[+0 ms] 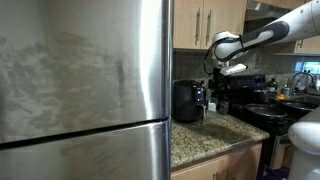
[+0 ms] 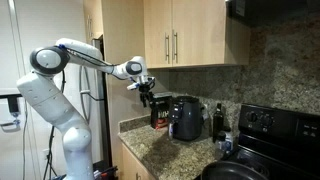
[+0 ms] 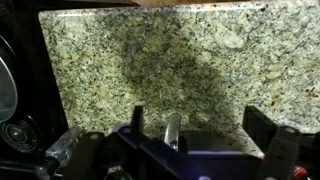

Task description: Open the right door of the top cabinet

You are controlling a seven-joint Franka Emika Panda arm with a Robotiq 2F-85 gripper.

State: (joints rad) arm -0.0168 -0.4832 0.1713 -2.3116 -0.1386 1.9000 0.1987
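- Right door (image 2: 198, 35) of the top cabinet (image 2: 186, 10) sits shut, flush with its twin, the left door (image 2: 155, 35); their two slim silver handles stand side by side at the middle seam.
- In an exterior view the same right door (image 1: 228, 18) shows at 12 o'clock in the picture, just past the edge of a big steel fridge (image 1: 80, 80) that fills the near side.
- Claw (image 2: 148, 95) hangs in the air under the cabinet, at about 7 o'clock from the right door and well apart from it, touching neither door nor handle.
- In an exterior view the claw (image 1: 212, 85) hangs close to 6 o'clock below the door, pointing down over the granite desk (image 1: 200, 135).
- Wrist view: the claw (image 3: 197, 125) is spread, its dark fingers (image 3: 138, 118) wide apart with speckled granite desk (image 3: 200, 50) and an appliance's silver handle in view between them; it grips nothing.
- A black appliance (image 2: 185, 118) stands on the desk (image 2: 165, 150) at 3 o'clock from the claw, near it but apart.
- A dark bottle (image 2: 219, 120) stands just beyond the appliance, and a black stove (image 2: 270, 130) lies further on at 3 o'clock.
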